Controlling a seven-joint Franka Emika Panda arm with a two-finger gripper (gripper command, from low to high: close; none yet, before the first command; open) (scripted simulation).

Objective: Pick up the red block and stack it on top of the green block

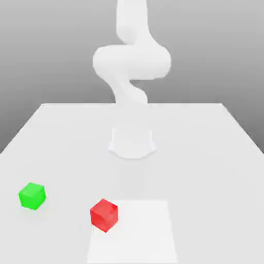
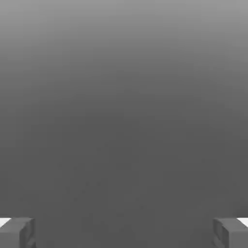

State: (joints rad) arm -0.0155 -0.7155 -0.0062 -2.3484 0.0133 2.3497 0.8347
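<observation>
1. A pale white table (image 1: 62,139) stretches across the exterior view, under a plain grey backdrop.
2. A white robot arm (image 1: 131,62) rises from a round base (image 1: 132,143) at the middle of the table and bends upward out of the top of the exterior view.
3. A slightly brighter white square patch (image 1: 144,232) lies on the table at the near edge, in front of the base.
4. The gripper (image 2: 124,232) appears in the hand view as two grey fingertips (image 2: 17,232) set far apart at opposite sides, the jaws wide with nothing between them, facing plain grey.
5. The red block (image 1: 104,215) sits on the table at the patch's corner toward the exterior view's left.
6. The green block (image 1: 32,196) sits on the table, well apart from the red block, further toward the exterior view's left.
</observation>
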